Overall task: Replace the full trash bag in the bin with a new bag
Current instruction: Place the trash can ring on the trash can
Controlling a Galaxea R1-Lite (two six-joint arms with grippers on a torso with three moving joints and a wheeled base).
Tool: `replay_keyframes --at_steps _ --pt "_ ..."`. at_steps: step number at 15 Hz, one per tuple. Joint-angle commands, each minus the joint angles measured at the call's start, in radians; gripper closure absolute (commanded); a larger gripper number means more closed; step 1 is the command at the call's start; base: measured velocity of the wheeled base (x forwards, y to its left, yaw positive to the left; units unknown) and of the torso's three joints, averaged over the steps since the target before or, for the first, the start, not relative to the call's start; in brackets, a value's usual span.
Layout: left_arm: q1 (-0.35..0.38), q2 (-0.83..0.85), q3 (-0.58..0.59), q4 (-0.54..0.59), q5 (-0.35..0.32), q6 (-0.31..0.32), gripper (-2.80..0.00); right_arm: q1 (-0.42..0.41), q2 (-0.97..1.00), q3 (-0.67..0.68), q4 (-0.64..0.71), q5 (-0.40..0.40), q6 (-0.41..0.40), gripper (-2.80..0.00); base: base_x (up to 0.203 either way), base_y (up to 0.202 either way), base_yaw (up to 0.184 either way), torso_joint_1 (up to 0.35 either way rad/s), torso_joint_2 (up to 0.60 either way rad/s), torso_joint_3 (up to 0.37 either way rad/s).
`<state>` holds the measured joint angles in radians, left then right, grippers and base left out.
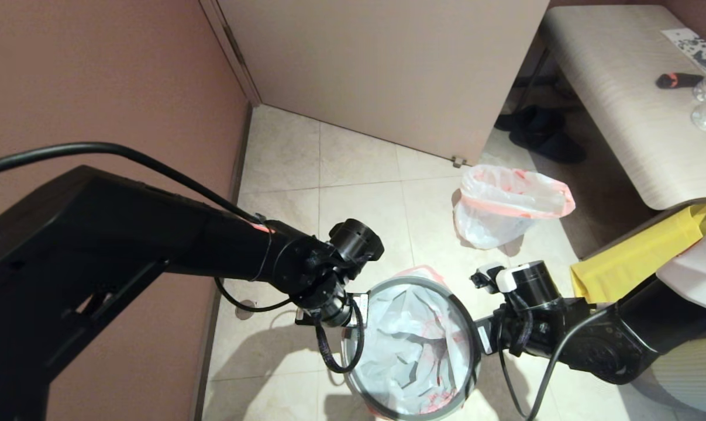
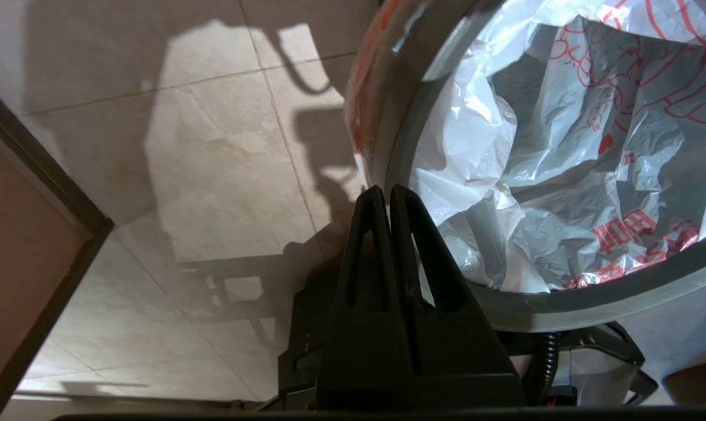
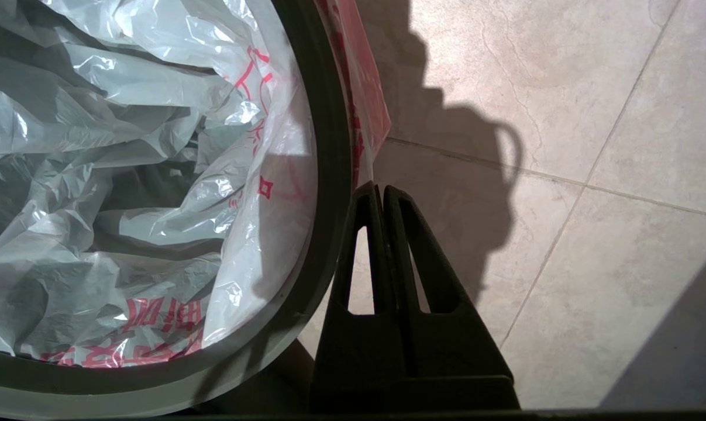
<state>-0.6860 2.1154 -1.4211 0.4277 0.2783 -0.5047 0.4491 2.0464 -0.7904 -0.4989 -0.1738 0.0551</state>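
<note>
The bin stands on the tiled floor just in front of me, its grey ring rim seated on top. The new bag lines it, wrinkled white film with red print, its pink edge hanging out under the ring. My left gripper is shut, pointing down beside the bin's left side, tips at that hanging edge. On the bin's right side my right gripper is shut too, tips touching the film. Whether film is pinched I cannot tell. The full trash bag stands apart on the floor behind.
A brown wall runs close on the left and a door stands behind. A bench with bottles is at the right, dark shoes beneath it. A big yellow bag lies by my right arm.
</note>
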Motion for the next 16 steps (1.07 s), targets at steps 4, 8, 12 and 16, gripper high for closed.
replay_keyframes --at_steps 4,8,12,16 --pt "0.009 0.066 -0.006 -0.001 -0.031 -0.024 0.00 -0.001 0.014 -0.002 -0.003 0.000 0.002 0.00 0.000 0.000 0.000 0.000 0.00 0.000" --pt "0.009 0.089 -0.013 0.000 -0.050 -0.028 0.00 -0.001 0.026 -0.003 -0.004 0.002 0.002 0.00 0.000 0.000 0.000 0.000 0.00 0.000" --pt "0.009 0.127 -0.019 -0.003 -0.050 -0.028 0.00 -0.001 0.041 -0.003 -0.004 0.004 0.003 0.00 0.000 0.000 0.000 0.000 0.00 0.000" --pt "0.009 0.127 -0.035 -0.003 -0.049 -0.029 0.00 0.000 0.047 -0.003 -0.007 0.005 0.002 0.00 0.000 0.000 0.000 0.000 0.00 0.000"
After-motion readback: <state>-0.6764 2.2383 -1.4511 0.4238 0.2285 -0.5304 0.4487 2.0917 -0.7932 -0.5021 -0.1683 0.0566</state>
